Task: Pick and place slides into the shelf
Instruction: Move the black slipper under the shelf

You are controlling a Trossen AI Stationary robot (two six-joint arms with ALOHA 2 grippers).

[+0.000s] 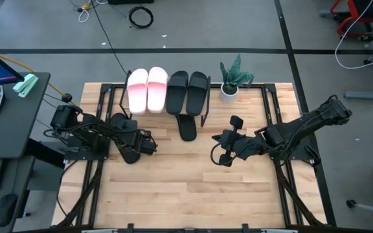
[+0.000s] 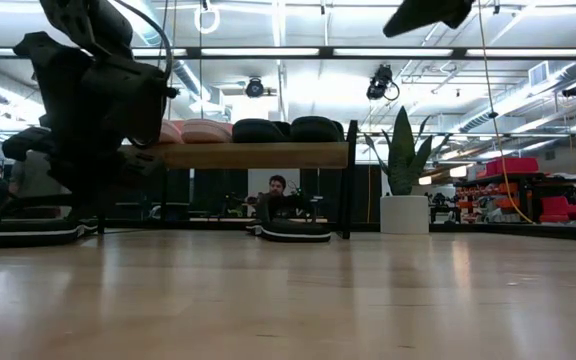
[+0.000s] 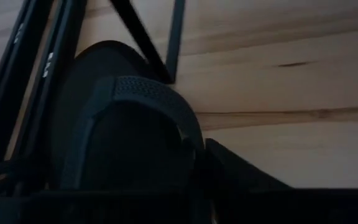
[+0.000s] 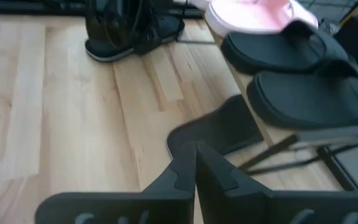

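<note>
The shelf stands at the table's far side. Two pink slides and two black slides lie on its plank top. One black slide lies on the table, its far end under the shelf. It also shows in the right wrist view. A second black slide lies left of the shelf, under my left gripper, which is shut on it. My right gripper is shut and empty, to the right of the first slide on the table and apart from it. My left gripper pinches one side of the slide's wide strap. One finger shows on the strap's outer side; the other is hidden in the dark under the strap. The fingers come slanting down from above. The sole lies flat on the table.
A small potted plant stands at the shelf's right end. Black frame rails run along the table's left and right sides. The near half of the wooden tabletop is bare. A person sits in the room beyond the shelf.
</note>
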